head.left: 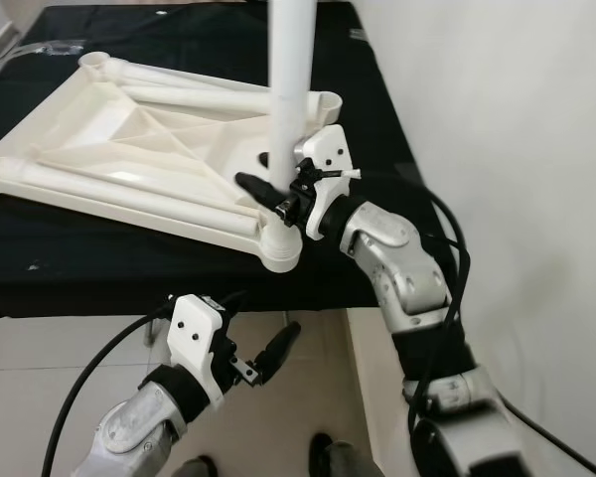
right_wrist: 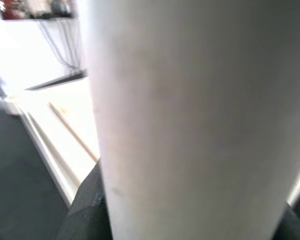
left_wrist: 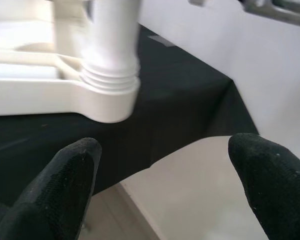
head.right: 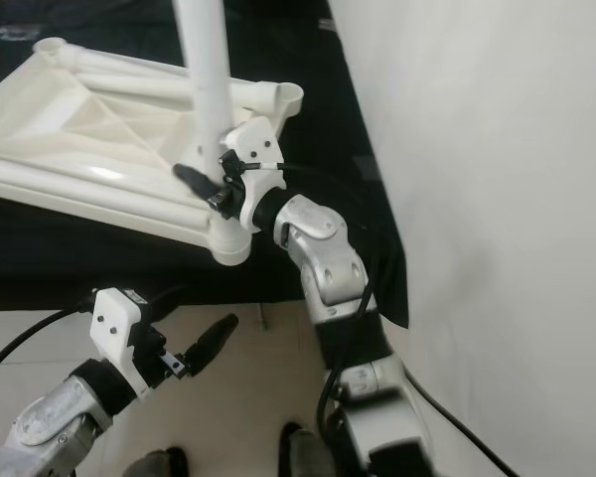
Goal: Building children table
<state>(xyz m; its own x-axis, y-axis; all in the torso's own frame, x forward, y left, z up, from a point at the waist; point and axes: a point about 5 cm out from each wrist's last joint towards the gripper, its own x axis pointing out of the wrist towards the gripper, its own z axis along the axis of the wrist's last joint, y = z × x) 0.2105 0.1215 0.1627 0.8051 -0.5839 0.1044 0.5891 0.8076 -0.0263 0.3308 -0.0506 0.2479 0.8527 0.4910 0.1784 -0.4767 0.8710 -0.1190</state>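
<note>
Left eye view: right gripper (head.left: 268, 189) clamped on upright white plastic table leg (head.left: 290, 89), standing in corner socket of upside-down white plastic tabletop (head.left: 129, 149) on black cloth (head.left: 99, 263). Left gripper (head.left: 263, 348) fingers apart, in front of the cloth edge.

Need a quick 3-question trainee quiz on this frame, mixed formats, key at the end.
1. True or false: the right gripper is shut on the upright leg.
2. The left gripper is: A) on the tabletop, B) open, in front of the table edge, holding nothing, C) gripping the cloth.
3. Fill in: the leg stands in a corner ____ of the upturned tabletop.

Key: 1 true; 2 B; 3 socket.
</note>
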